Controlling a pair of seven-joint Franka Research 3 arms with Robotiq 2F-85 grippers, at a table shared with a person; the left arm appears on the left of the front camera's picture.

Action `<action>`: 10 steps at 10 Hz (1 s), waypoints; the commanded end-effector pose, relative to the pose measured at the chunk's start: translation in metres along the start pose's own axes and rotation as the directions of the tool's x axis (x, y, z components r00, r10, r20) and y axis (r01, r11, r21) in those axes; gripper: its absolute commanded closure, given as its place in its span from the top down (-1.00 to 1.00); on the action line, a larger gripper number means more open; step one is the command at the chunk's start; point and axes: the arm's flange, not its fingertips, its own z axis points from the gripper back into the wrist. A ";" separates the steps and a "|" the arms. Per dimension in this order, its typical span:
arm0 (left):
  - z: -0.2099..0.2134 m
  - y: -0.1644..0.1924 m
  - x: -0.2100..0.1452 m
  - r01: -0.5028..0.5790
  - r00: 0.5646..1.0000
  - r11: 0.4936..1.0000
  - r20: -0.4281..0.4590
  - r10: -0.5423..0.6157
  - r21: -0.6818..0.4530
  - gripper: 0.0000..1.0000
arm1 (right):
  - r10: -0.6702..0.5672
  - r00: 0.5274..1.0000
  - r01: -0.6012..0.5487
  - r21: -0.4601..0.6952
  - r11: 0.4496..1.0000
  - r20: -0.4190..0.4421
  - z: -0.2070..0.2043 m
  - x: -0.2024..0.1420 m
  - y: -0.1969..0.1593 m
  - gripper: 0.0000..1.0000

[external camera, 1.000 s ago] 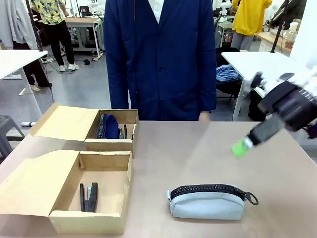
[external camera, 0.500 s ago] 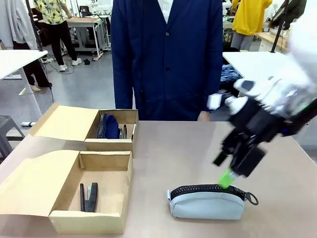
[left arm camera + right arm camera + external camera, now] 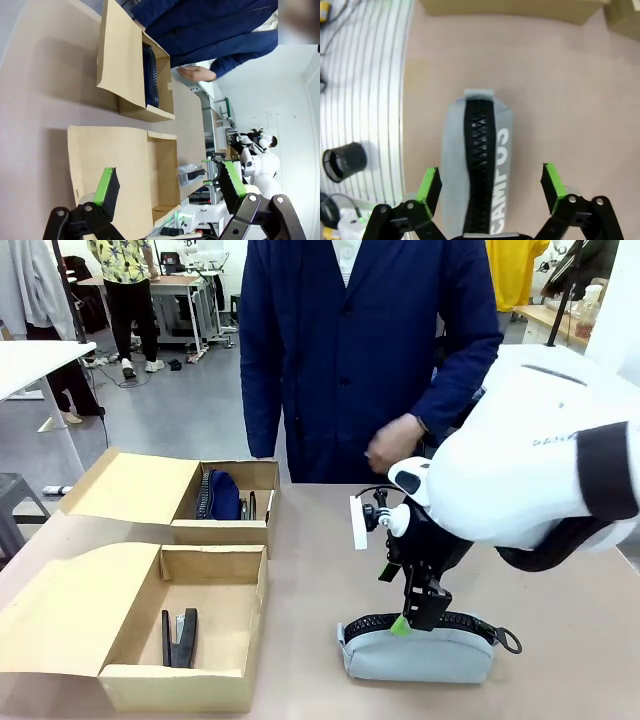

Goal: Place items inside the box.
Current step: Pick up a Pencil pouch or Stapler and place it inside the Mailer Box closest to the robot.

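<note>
Well along, by my reckoning: several things already sit in two boxes, one case is out on the table, and it looks like the last piece to go.

Front view. Right gripper (image 3: pixel 412 620) is down over the case (image 3: pixel 415 652), which lies on the table (image 3: pixel 320 570) to the right of the near box (image 3: pixel 175 688). One green pad shows at the zip. Jaw spacing is hard to read from this side. Near box: one dark stapler (image 3: pixel 180 638), its arms spread open, on its floor. Far box (image 3: pixel 220 532): one navy pouch (image 3: pixel 218 495) at its left, with slim dark things beside it, too small to name or count. A person stands behind the table, one hand (image 3: pixel 395 445) raised, well apart from the case.

Left wrist view. Left gripper (image 3: pixel 169 183) is open, with nothing between the pads; they frame the near box's open flap. Both boxes are in sight, the pouch in the far one.

Right wrist view. Right gripper is spread wide, one pad on each side of the case across its width, not closed on it. The zip runs up the middle with white print alongside. Nothing gripped.

Count: boxes two, stapler one, pouch one, case one.

Left to do, I judge: close on the case, carry it to a box, let go.
</note>
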 end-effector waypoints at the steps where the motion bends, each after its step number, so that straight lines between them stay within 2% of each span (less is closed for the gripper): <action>1: -0.001 0.000 0.000 0.017 1.000 1.000 0.016 -0.017 -0.025 1.00 | 0.007 0.995 0.003 0.103 0.995 -0.095 -0.027 -0.013 0.005 1.00; 2: -0.001 0.000 0.000 0.017 1.000 1.000 0.016 -0.017 -0.025 1.00 | 0.010 0.989 0.013 0.153 0.988 -0.146 -0.038 -0.018 0.009 1.00; 4: -0.001 0.000 0.000 0.017 1.000 1.000 0.016 -0.017 -0.025 1.00 | -0.055 0.963 0.092 0.131 0.987 -0.263 -0.046 -0.028 0.006 1.00; 5: -0.001 0.000 0.000 0.017 1.000 1.000 0.016 -0.017 -0.025 1.00 | -0.057 0.969 0.092 0.137 0.986 -0.239 -0.043 -0.025 0.007 1.00; 6: -0.001 0.000 0.000 0.017 1.000 1.000 0.016 -0.017 -0.025 1.00 | -0.082 0.974 0.123 0.189 0.974 -0.211 -0.038 -0.023 0.008 0.59; 7: -0.001 0.000 0.000 0.017 1.000 1.000 0.016 -0.017 -0.025 1.00 | -0.084 0.979 0.117 0.179 0.977 -0.184 -0.037 -0.022 0.009 -0.13; 9: -0.001 0.000 0.000 0.017 1.000 1.000 0.016 -0.017 -0.025 1.00 | -0.105 0.971 0.141 0.160 0.977 -0.215 -0.035 -0.023 0.011 -1.00; 10: -0.001 0.000 0.000 0.017 1.000 1.000 0.016 -0.017 -0.025 1.00 | -0.148 0.961 0.189 0.167 0.968 -0.234 -0.032 -0.024 0.011 -1.00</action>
